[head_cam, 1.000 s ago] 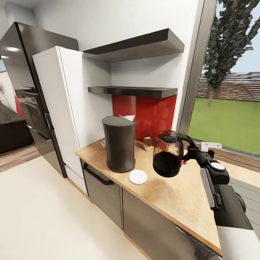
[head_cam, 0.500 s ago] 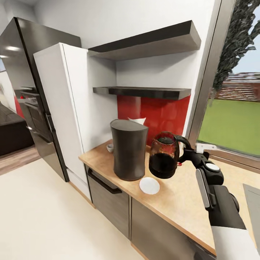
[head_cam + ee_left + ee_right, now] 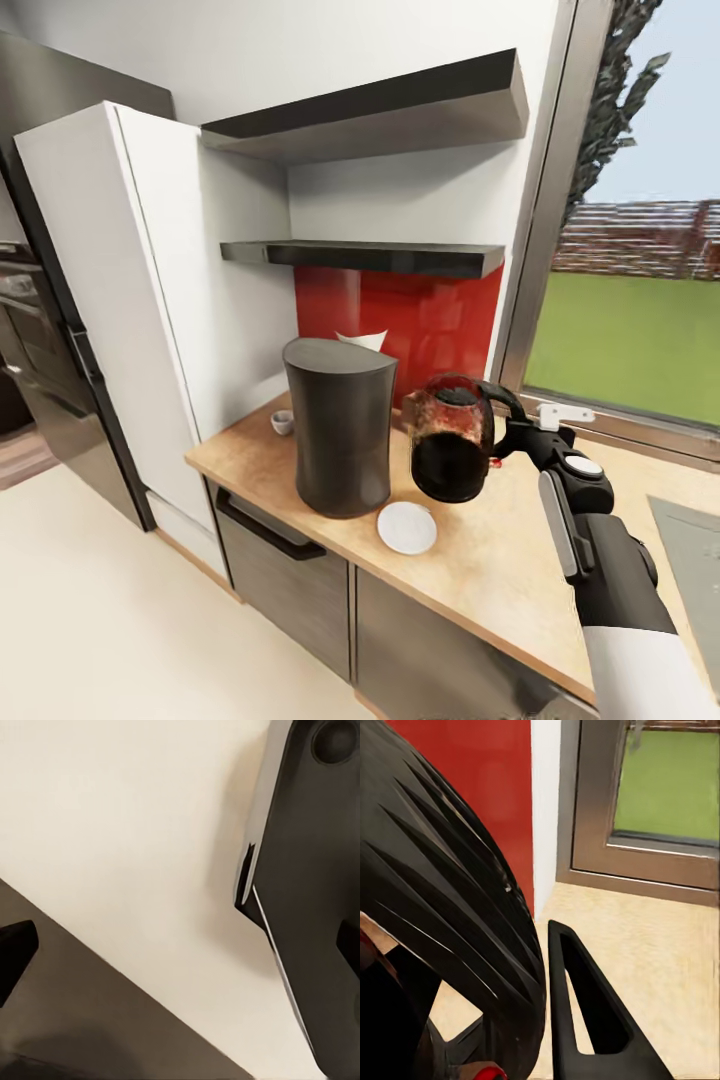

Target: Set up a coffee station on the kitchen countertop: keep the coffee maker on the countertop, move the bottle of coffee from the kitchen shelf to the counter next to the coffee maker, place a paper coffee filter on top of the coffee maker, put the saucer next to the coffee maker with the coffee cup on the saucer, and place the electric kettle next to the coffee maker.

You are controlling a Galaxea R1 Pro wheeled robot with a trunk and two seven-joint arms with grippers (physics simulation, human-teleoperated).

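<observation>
Right gripper (image 3: 512, 437) clamping the black loop handle of the electric kettle (image 3: 450, 452), fingers closed around it. Kettle hanging clear of the countertop (image 3: 500, 560), tilted a little toward the coffee maker (image 3: 337, 425), dark liquid filling its lower half. In the right wrist view, black ribbed handle of the kettle (image 3: 442, 907) sitting close against one dark finger (image 3: 585, 1020).

Coffee maker standing upright near the left end of the countertop, close to the front edge. Kettle hovering just beside it, on the window side, not touching. Saucer (image 3: 406, 527) lying flat near the front edge, between the coffee maker's base and the spot under the kettle, just beside the coffee maker.

Coffee cup (image 3: 283, 423) sitting behind the coffee maker toward the back left corner, by the white cabinet (image 3: 110, 300), apart from the saucer. Something white peeking over the coffee maker's top against the red panel (image 3: 420, 330); cannot tell what.

Two kitchen shelves (image 3: 370, 255) showing above, against the wall.

Left gripper (image 3: 15, 952): two dark fingertips showing, wide apart.
</observation>
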